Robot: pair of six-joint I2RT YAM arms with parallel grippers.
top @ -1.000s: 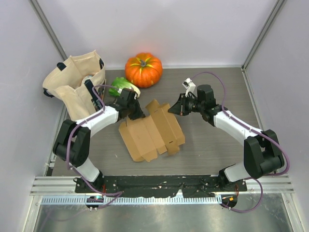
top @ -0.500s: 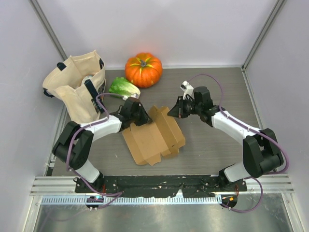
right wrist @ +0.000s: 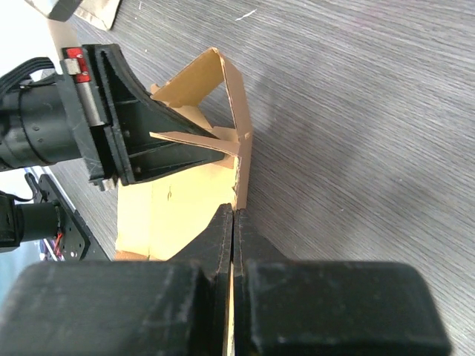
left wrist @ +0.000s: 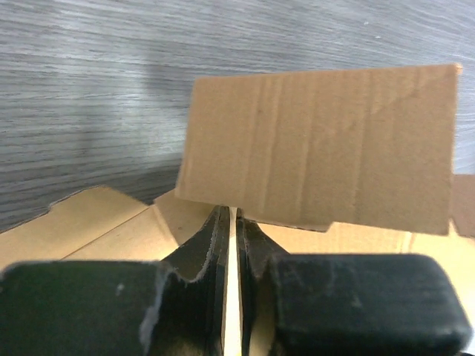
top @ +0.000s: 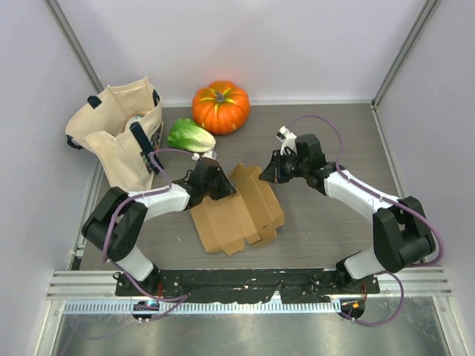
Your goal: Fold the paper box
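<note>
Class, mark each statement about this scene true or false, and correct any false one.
1. The pumpkin sits inside the tote bag. False: it stands on the table, outside the tote bag.
2. The left gripper and right gripper each pinch the paper box. False: the left gripper only pushes at it.
3. The paper box lies completely flat. False: a flap stands raised.
4. A green leafy vegetable lies beside the tote bag. True.

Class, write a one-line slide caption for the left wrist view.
Left tool pushes at an upright flap of the paper box, with the grey wood-grain table behind.
</note>
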